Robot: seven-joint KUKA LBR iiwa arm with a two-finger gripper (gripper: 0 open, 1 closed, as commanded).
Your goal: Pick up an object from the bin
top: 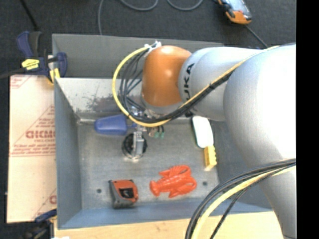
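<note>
1. Gripper (135, 149) hangs low near the middle of the bin (67, 148), beneath the arm's orange cover (160, 76). Whether it is released or clenched I cannot tell, since the wrist and cables crowd its tip.
2. The nearest thing is a blue lump (110, 126), rounded and oblong, lying at the foot of the back wall, just up and left of the gripper. I cannot tell whether the two touch.
3. A dark rounded shape (128, 144) sits right at the tip. It may be a thing of the bin or a part of the robot.
4. The rest lie apart. A red lobster (174, 181) is toward the front, with a black-and-orange tape measure (123, 191) to its left. A white-and-yellow brush (203, 131) lies to the right, beside the arm.
5. Nothing shows as held, so I judge the pick not yet made. The step in hand looks like settling down for a grasp.
6. To do it well with the lump, the gripper should first be centred over it by shifting up and left.
7. It should take the lump across its short width. The lump looks smooth and rounded, so an off-centre pinch would likely squeeze it out sideways.
8. It should go low enough to close below the widest part, while minding the sloped back wall close behind.
9. The lift should go straight up. If the lump does not rise with it, re-aim rather than drag.
</note>
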